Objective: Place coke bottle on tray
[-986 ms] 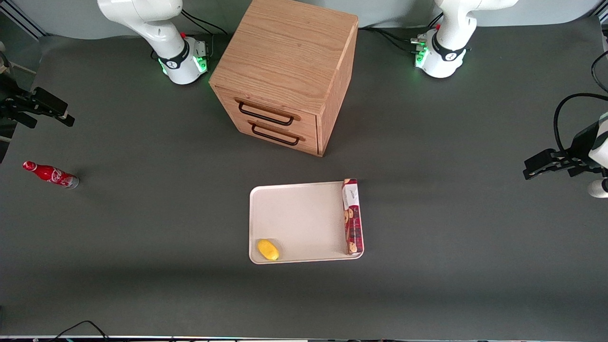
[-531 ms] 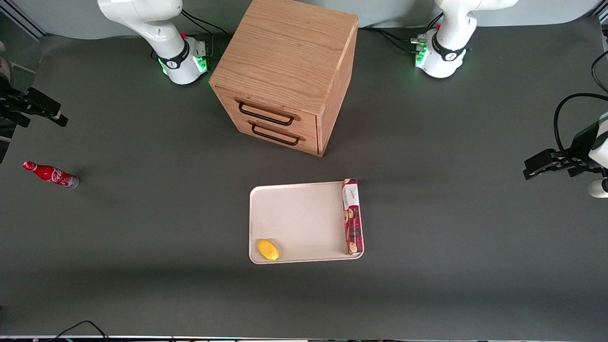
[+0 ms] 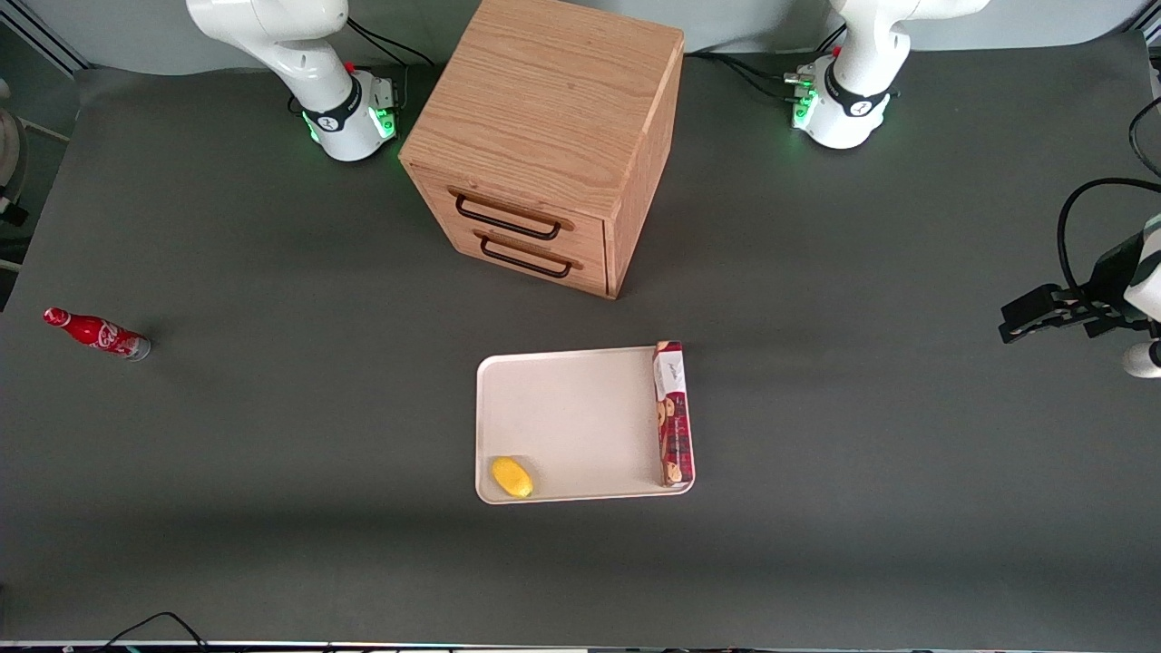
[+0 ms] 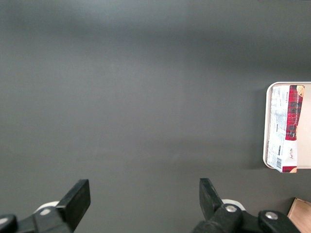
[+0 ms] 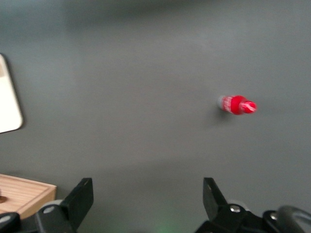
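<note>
Moving: gripper [image 5: 146, 201] is spread apart, high above bottle [image 5: 236, 105].
Risk: bottle is standing; a sideways approach is tipping it.

Red coke bottle [image 3: 96, 333] — cream-white tray [image 3: 562, 417].

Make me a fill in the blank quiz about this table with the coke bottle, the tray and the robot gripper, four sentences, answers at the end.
1. The coke bottle stands on the ____, not on the tray.
2. The yellow lemon lies on the ____.
3. The long red cookie box lies along one ____ of the tray.
4. The gripper hangs above the table with its fingers ____ and nothing between them.

Missing words: table; tray; edge; open
</note>
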`<state>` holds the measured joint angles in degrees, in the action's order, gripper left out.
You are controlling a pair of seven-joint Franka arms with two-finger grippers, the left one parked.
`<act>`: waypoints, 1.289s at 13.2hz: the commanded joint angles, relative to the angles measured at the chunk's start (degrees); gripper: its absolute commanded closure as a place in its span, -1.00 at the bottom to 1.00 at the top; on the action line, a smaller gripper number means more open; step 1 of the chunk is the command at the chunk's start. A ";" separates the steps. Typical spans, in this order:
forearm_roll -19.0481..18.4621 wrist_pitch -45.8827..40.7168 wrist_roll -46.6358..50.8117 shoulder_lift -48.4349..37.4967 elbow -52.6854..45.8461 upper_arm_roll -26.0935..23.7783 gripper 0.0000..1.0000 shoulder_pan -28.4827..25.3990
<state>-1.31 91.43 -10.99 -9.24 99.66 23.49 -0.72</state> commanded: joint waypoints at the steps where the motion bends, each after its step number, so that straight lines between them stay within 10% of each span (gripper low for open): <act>1: -3.08 2.77 -3.59 5.43 -2.09 5.58 -1.00 -0.25; 17: 12.02 36.35 -21.44 18.02 18.27 13.69 -1.00 8.45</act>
<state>7.77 125.36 -30.13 10.06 114.96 37.09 7.30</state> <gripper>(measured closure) 0.000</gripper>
